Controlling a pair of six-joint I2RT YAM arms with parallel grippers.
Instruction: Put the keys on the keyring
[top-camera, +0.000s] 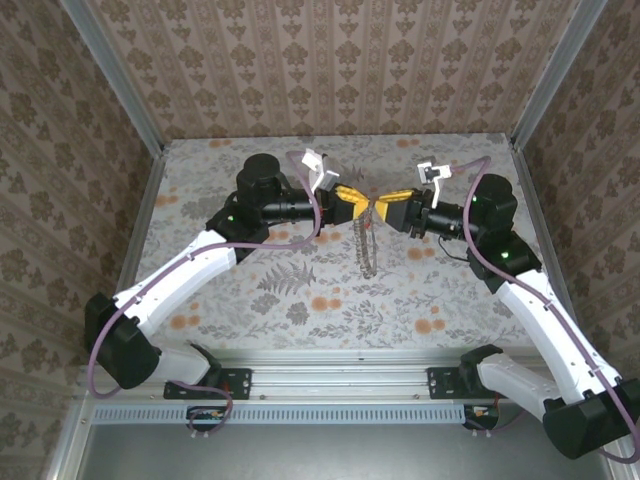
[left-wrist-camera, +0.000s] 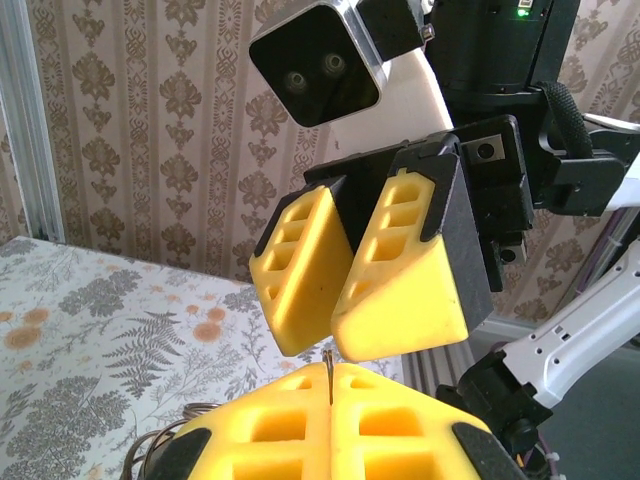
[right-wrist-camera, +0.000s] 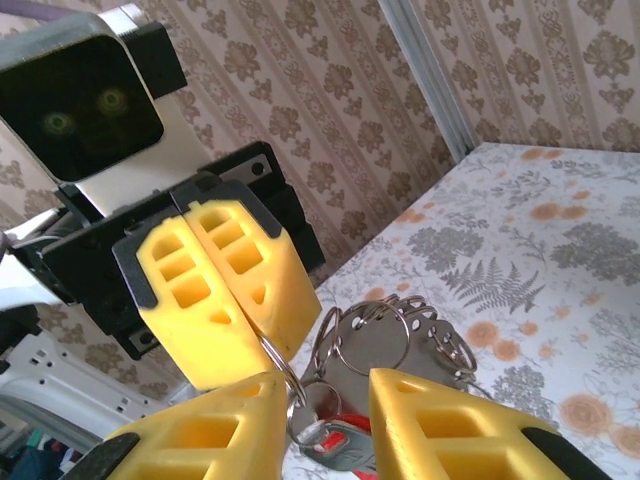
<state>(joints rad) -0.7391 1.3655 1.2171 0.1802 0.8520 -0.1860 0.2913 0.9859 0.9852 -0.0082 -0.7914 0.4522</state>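
**Arms:** two. Both reach in from the near edge of the flower-patterned table (top-camera: 250, 290) and meet nose to nose over its middle, forearms angled inward and wrists roughly level.

**Grippers:** two, each with two yellow fingers.
- Left gripper (top-camera: 360, 198): fingers pressed together, pinching the thin wire of the keyring.
- Right gripper (top-camera: 388, 207): fingers parted by a moderate gap and gripping nothing.

**Keyring:** one thin dark hoop (right-wrist-camera: 283, 362), clamped at the left fingertips.
- A bunch of further linked wire rings (right-wrist-camera: 430, 335) sits just beside it. Their number cannot be counted.

**Key:** one, silvery with a red head (right-wrist-camera: 340, 440). It sits low among the rings, between the right gripper's fingers. Whether it touches either finger cannot be told.

**Top view:** shows both arm poses and the ring bunch (top-camera: 368, 245) as a dark strand trailing toward the near edge from where the grippers meet. The key shows only as a small red spot.

**Left wrist view:**
- The left gripper (left-wrist-camera: 328, 395) is closed, with a sliver of keyring wire (left-wrist-camera: 328, 372) standing up from the seam.
- The right gripper (left-wrist-camera: 335, 345) points down at that seam, its tips slightly apart.

**Right wrist view:**
- The right gripper (right-wrist-camera: 328, 385) straddles the key and rings.
- The left gripper (right-wrist-camera: 262, 335) faces it, closed, with the hoop curling out from its tip.
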